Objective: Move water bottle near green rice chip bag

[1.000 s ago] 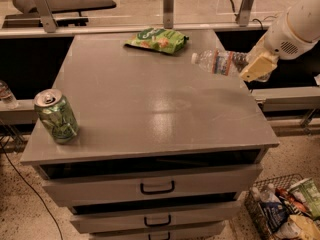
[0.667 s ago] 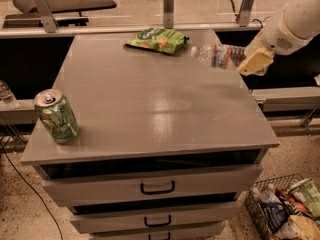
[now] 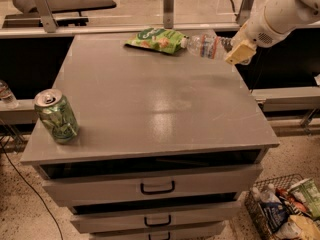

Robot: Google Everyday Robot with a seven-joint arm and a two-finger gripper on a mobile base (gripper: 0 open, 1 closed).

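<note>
One bottle (image 3: 204, 45), one bag (image 3: 157, 39), one can (image 3: 56, 116). Claw (image 3: 234, 50) clamped on the bottle's base at the worktop's (image 3: 150, 94) far right edge, cap just beside the bag. Wide bare surface runs down to the can at the near left edge.

Single elevated front view down onto cabinet top (image 3: 150, 94), end effector (image 3: 235, 52) with water bottle (image 3: 207, 46) at far right

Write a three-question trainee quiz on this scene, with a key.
1. True or false: the end effector, at the table's far right edge, grips the water bottle.
2. Which bottle end points toward the green rice chip bag: A cap, B base?
3. Fill in: in the camera view, the drink can stands near the table's front ____ corner.
Key: 1 true; 2 A; 3 left.
</note>
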